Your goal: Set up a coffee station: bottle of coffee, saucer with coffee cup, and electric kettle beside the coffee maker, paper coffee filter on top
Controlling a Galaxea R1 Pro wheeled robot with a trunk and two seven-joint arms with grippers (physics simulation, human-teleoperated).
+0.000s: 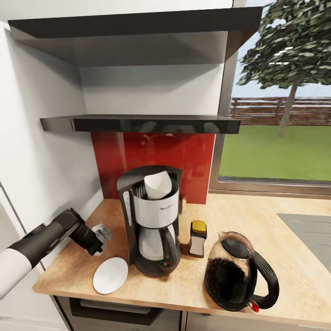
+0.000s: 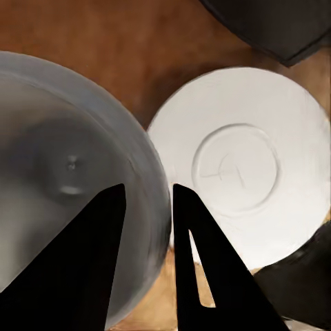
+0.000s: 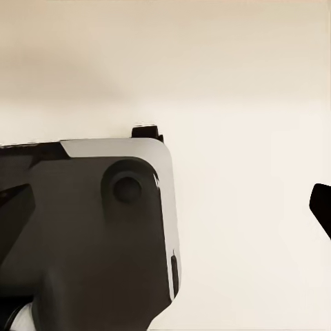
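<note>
Red glossy backsplash panel on the far wall. Thicker dark upper shelf high above. White wall at left. Large window at right, with a dark frame. Beyond the glass: green lawn, leafy tree, brown wooden fence. Grey sink drainboard set in at the right edge. Grey cabinet fronts along the near edge below.

Coffee maker: black with a silver-white upper body, holding a white paper coffee filter. Saucer and coffee cup: white. Bottle of coffee: dark-and-white, orange-yellow cap; kitchen countertop: light wood-grain.
</note>
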